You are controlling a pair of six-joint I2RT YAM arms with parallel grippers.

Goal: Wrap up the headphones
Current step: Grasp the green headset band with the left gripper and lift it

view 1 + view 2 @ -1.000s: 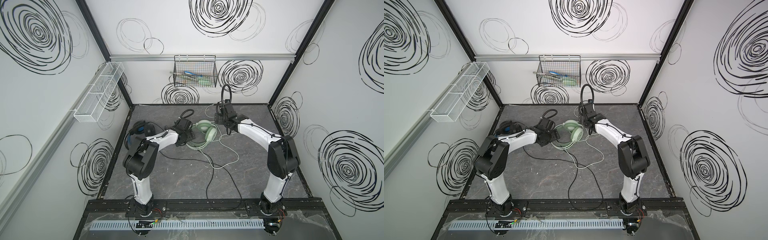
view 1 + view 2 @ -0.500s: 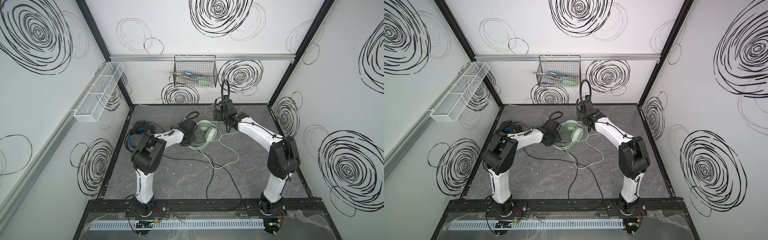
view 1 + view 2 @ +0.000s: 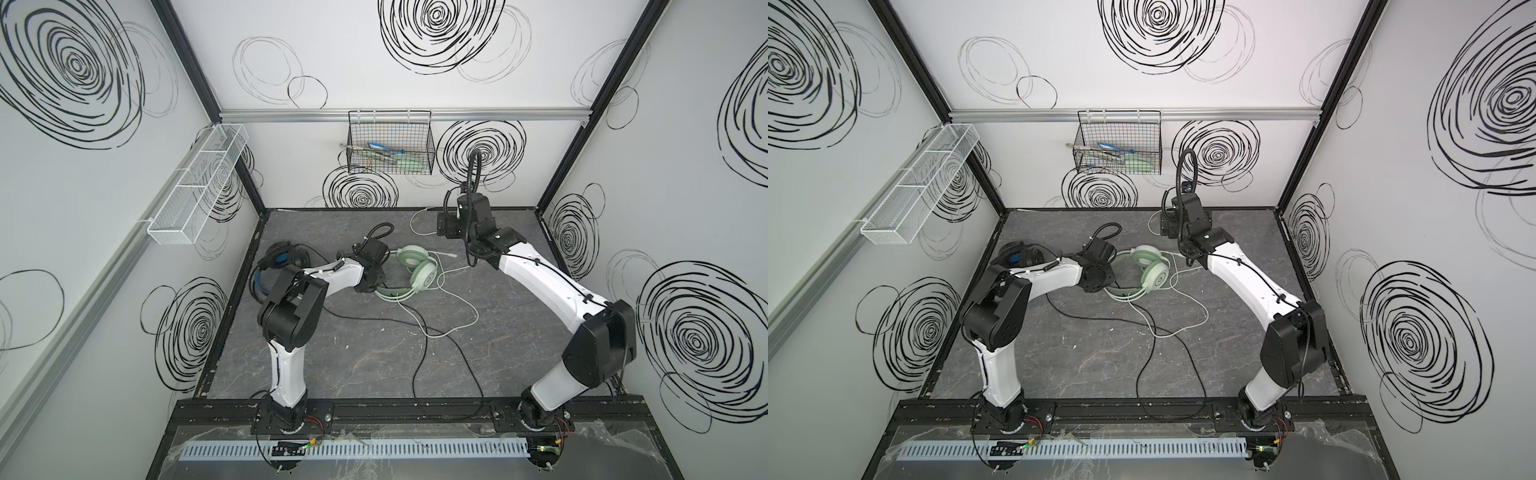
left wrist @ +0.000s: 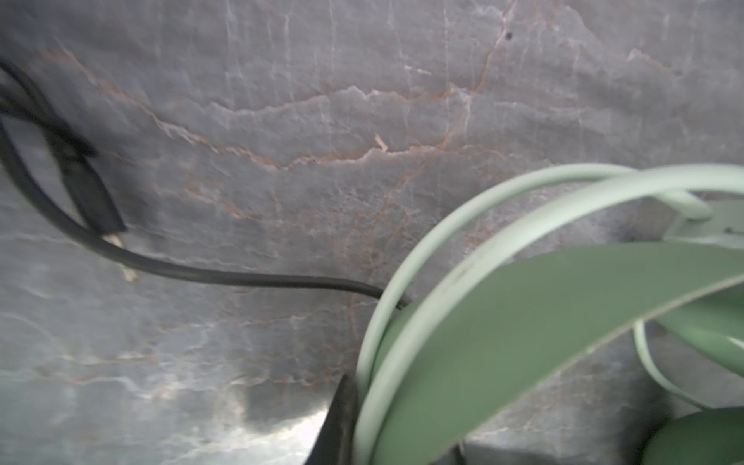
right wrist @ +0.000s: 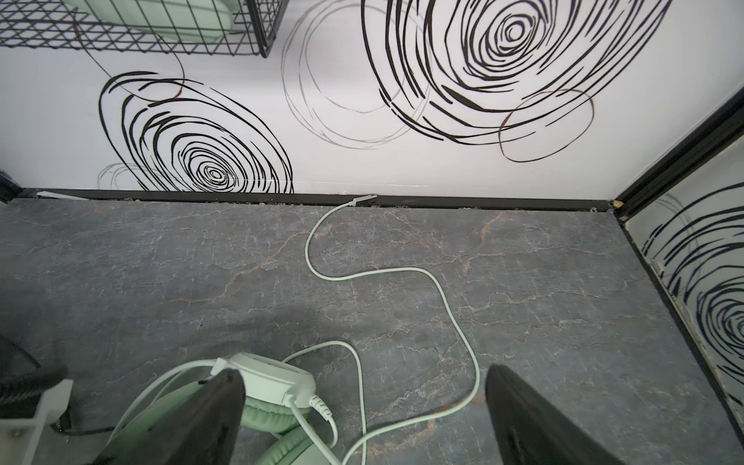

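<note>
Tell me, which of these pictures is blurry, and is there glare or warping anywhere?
Left wrist view: blurry, the mint-green headphones and black cord smeared, a pale glare patch on the table. Right wrist view: sharp, the white cord crisp. Both top views: sharp and evenly lit, but the wide lens splays the walls.

Left arm (image 3: 332,276) and right arm (image 3: 540,282) with white link shells, black joint housings, thin black cables clipped along them, ribbed black hose (image 3: 471,174) at each wrist, right gripper (image 5: 362,372) with dark wedge-shaped fingers (image 5: 535,422), black bases (image 3: 286,415) trailing red wires.
</note>
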